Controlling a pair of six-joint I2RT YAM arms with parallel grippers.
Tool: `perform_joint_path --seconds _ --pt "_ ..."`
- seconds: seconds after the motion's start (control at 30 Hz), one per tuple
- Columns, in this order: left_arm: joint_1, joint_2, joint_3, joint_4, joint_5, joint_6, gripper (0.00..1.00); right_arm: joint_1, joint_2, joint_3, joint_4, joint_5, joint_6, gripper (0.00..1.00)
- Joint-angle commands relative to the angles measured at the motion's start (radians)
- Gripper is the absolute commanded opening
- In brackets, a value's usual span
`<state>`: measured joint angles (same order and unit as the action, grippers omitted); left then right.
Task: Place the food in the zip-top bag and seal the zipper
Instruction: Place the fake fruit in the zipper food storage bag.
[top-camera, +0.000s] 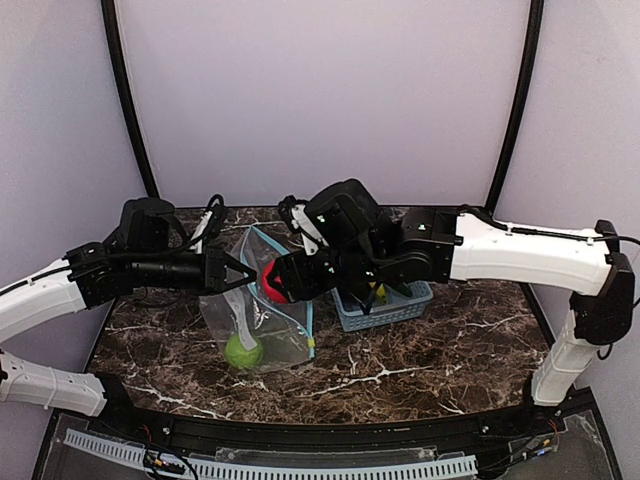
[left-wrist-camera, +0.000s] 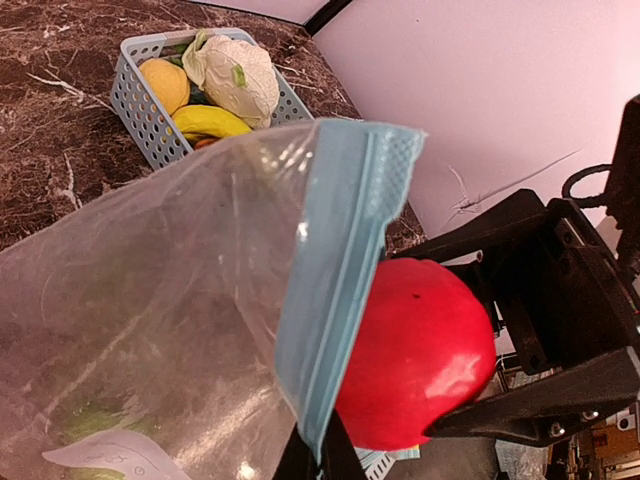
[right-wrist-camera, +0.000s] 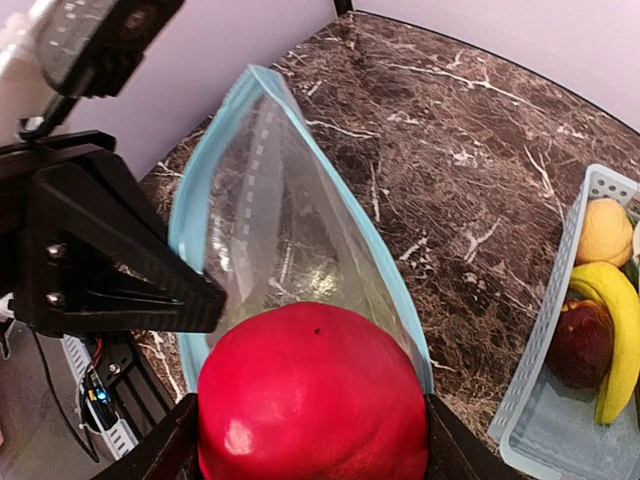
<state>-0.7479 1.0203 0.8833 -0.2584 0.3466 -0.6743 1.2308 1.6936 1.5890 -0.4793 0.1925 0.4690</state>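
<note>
The clear zip-top bag (top-camera: 262, 320) stands on the marble table with its mouth held up and open. My left gripper (top-camera: 245, 272) is shut on the teal zipper (left-wrist-camera: 345, 270) at the mouth's edge, fingertips pinching the strip (left-wrist-camera: 322, 450). A green apple (top-camera: 243, 351) lies inside the bag at its bottom. My right gripper (right-wrist-camera: 310, 430) is shut on a bright red apple (right-wrist-camera: 310, 400), held just at the bag's mouth (right-wrist-camera: 290, 230), beside the zipper strip (right-wrist-camera: 190, 210). In the left wrist view the red apple (left-wrist-camera: 420, 350) sits right behind the strip.
A light blue lattice basket (top-camera: 385, 305) stands right of the bag, under the right arm. It holds an orange (left-wrist-camera: 165, 85), a cauliflower (left-wrist-camera: 240, 75), a banana (left-wrist-camera: 210, 122) and a dark red apple (right-wrist-camera: 580, 340).
</note>
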Motion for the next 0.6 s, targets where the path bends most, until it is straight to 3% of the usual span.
perform_joint_path --seconds 0.0,0.4,0.57 --pt "0.006 -0.03 0.012 -0.015 -0.003 0.003 0.01 0.007 0.046 0.052 -0.112 0.098 0.043 0.48" --pt "0.006 -0.05 0.001 -0.016 -0.01 0.001 0.01 0.007 0.117 0.099 -0.104 -0.025 0.016 0.59" --pt "0.005 -0.059 -0.008 -0.015 -0.014 -0.001 0.01 0.006 0.115 0.099 -0.105 -0.021 0.022 0.71"
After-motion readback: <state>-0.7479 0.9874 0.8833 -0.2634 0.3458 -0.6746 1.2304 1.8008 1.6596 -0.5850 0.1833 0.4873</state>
